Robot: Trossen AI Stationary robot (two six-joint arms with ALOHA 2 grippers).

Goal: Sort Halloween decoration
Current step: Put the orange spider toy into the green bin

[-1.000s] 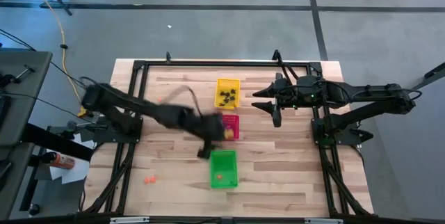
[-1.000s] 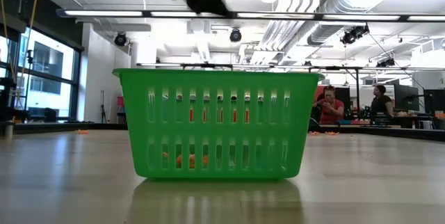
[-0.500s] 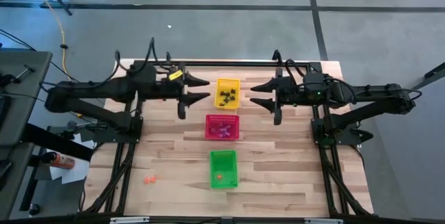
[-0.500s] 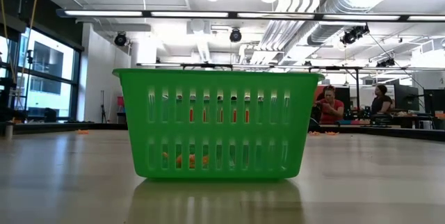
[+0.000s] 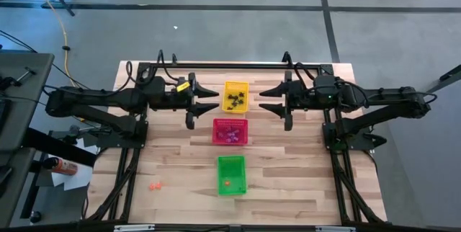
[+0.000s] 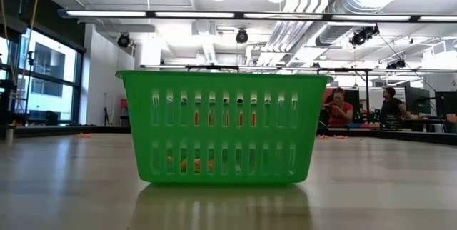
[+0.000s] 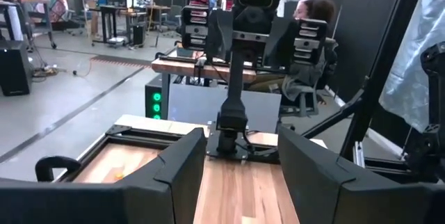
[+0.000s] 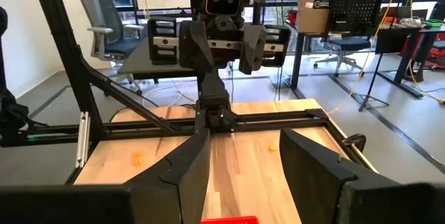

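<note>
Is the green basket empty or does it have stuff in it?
Not empty. The green basket holds one orange trinket: the high view shows an orange spot inside, and the low view shows orange through its slots at the bottom.

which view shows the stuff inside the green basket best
The high view: looking straight down into the green basket, it shows one orange trinket on its floor. The low view shows orange bits only through the basket's slotted front wall. Neither wrist view shows this basket; the right wrist view catches just a red basket's edge.
</note>
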